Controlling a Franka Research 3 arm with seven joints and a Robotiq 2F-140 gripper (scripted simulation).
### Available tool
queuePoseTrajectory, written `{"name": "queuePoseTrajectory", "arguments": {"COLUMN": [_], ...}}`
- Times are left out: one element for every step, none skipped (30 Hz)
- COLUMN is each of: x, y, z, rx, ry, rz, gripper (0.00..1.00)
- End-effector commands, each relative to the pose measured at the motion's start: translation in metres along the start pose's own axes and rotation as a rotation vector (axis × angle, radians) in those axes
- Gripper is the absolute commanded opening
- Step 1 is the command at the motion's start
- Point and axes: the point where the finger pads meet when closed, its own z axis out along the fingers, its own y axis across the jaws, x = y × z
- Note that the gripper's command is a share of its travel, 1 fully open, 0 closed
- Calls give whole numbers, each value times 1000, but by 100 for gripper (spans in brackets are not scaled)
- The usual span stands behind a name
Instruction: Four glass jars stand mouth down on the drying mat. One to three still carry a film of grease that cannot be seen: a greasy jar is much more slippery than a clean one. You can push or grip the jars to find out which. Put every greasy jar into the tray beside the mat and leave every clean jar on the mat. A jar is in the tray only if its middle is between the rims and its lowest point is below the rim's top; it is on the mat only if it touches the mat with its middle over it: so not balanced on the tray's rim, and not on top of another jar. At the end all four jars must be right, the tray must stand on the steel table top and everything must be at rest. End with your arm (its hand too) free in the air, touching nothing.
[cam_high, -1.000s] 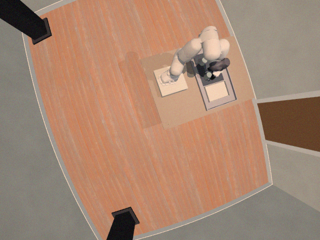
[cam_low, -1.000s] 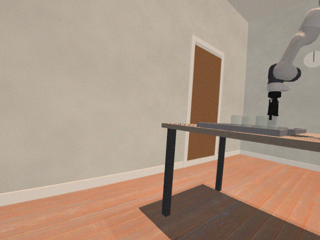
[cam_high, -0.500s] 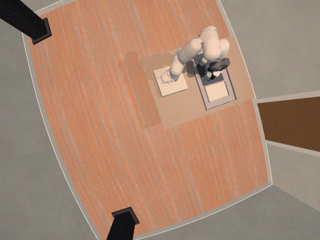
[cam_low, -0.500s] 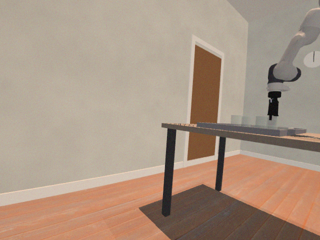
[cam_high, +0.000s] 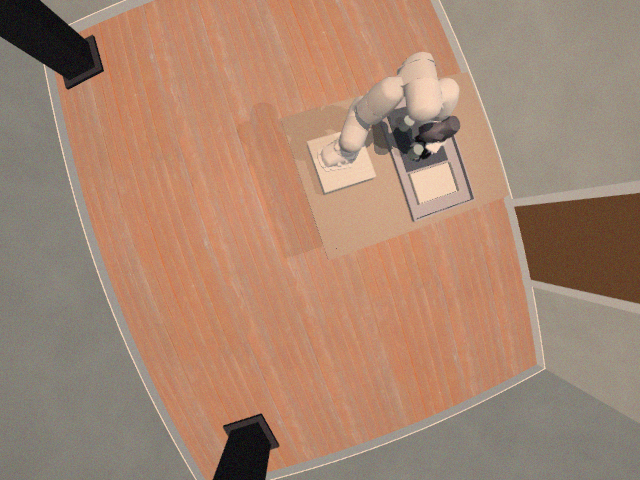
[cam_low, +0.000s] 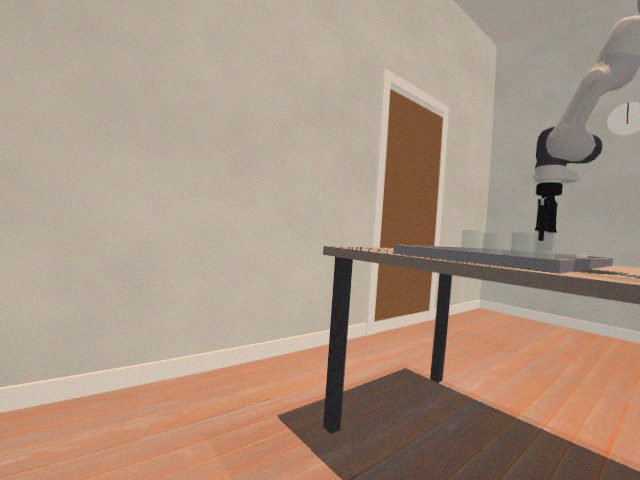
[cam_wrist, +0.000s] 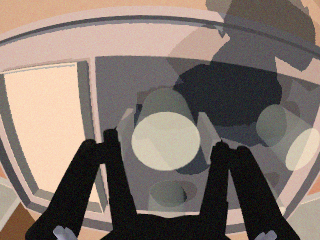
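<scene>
A clear jar with a pale round top (cam_wrist: 166, 141) stands mouth down on the dark mat (cam_wrist: 112, 80) (cam_high: 424, 165). My gripper (cam_wrist: 165, 120) (cam_low: 541, 238) is part open, with one finger on each side of this jar; a firm grip on it does not show. A second jar (cam_wrist: 271, 125) stands to the right in the wrist view. A third (cam_wrist: 169, 194) is low in that view, near the gripper body. The fourth cannot be made out there; the exterior view shows several faint, overlapping jars. The tray (cam_wrist: 84, 100) (cam_high: 433, 183) has a pale floor and lies beside the mat.
A lilac-grey surface (cam_high: 410, 197) with a raised edge surrounds the mat and tray. It rests on a brown table (cam_high: 356, 222). The arm base stands on a pale square plate (cam_high: 348, 180). The arm's shadow darkens part of the mat around the jars.
</scene>
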Motion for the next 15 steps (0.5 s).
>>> {"name": "queuePoseTrajectory", "arguments": {"x": [-1, -1, -1, -1, -1, -1, -1, -1, -1, -1, -1, -1, -1, -1, -1], "y": [0, 0, 0, 0, 0, 0, 0, 0, 0, 0, 0, 0, 0, 0, 0], "z": [0, 0, 0, 0, 0, 0, 0, 0, 0, 0, 0, 0, 0, 0, 0], "rx": [1, 1, 1, 1, 1, 1, 1, 1, 1, 1, 1, 1, 1, 1, 1], "ry": [-3, -3, -3, -3, -3, -3, -3, -3, -3, -3, -3, -3, -3, -3, -3], "rz": [4, 4, 4, 4, 4, 4, 4, 4, 4, 4, 4, 4, 4, 4, 4], "gripper": [53, 53, 53, 53, 53, 53, 53, 53, 53, 53, 53, 53, 53, 50, 50]}}
